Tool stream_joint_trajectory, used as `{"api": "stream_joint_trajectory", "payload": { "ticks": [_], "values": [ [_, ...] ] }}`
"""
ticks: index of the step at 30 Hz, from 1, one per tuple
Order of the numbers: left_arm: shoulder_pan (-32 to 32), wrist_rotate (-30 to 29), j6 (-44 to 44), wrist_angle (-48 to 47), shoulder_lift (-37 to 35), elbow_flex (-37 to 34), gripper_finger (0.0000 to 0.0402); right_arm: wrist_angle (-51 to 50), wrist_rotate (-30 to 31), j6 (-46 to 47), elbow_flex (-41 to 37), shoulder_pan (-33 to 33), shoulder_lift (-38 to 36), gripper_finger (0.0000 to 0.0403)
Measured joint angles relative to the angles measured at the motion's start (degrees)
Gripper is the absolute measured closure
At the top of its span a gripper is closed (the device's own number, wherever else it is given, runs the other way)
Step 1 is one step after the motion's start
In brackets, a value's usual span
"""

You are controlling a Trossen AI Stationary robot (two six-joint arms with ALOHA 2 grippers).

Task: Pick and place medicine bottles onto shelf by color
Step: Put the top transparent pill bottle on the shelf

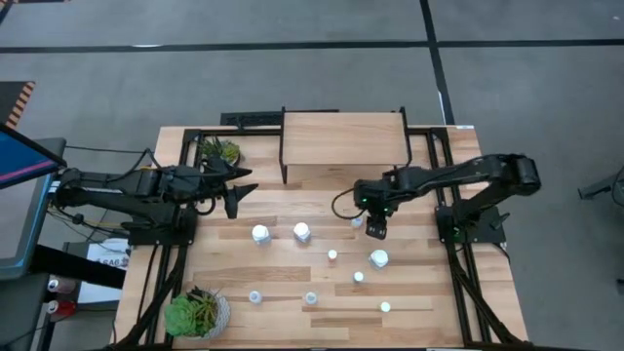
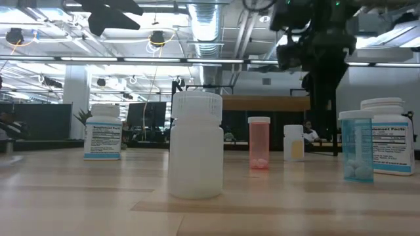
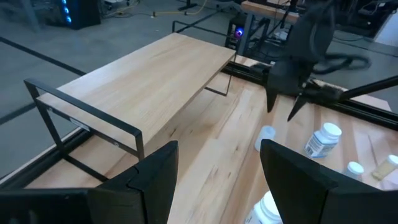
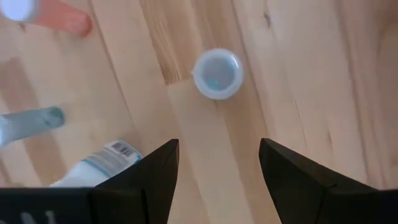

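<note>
Several white-capped medicine bottles stand on their bases on the plank table: two large white ones (image 1: 260,234) (image 1: 301,231), a third (image 1: 378,258), a reddish one (image 1: 332,255), and smaller ones nearer the front edge. The wooden shelf (image 1: 341,136) stands on black legs at the far edge, with nothing on it. My right gripper (image 1: 375,230) hangs open, pointing steeply down above a small capped bottle (image 4: 216,73), which stands ahead of the fingertips and apart from them. My left gripper (image 1: 234,200) waits open above the table's left part, facing the shelf (image 3: 143,74).
Two green potted plants stand at the far left (image 1: 219,151) and near left (image 1: 195,312). Black frame rails run along both table sides. In the right wrist view a reddish bottle (image 4: 59,15), a pale-blue one (image 4: 31,124) and a labelled white one (image 4: 99,165) stand close by.
</note>
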Motion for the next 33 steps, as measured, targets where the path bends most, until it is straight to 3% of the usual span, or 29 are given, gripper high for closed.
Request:
{"api": "stream_joint_trajectory", "payload": {
  "ticks": [13, 33],
  "values": [
    [0.00, -1.36, 0.33, -0.02, 0.00, 0.00, 0.0187, 3.15, 1.60, -5.50, 0.60, -0.01, 9.06, 0.0158],
    [0.00, -1.44, 0.37, -0.03, 0.00, 0.00, 0.0187, 9.37, 1.95, -15.43, 1.18, -0.11, 8.88, 0.0159]
  ]
}}
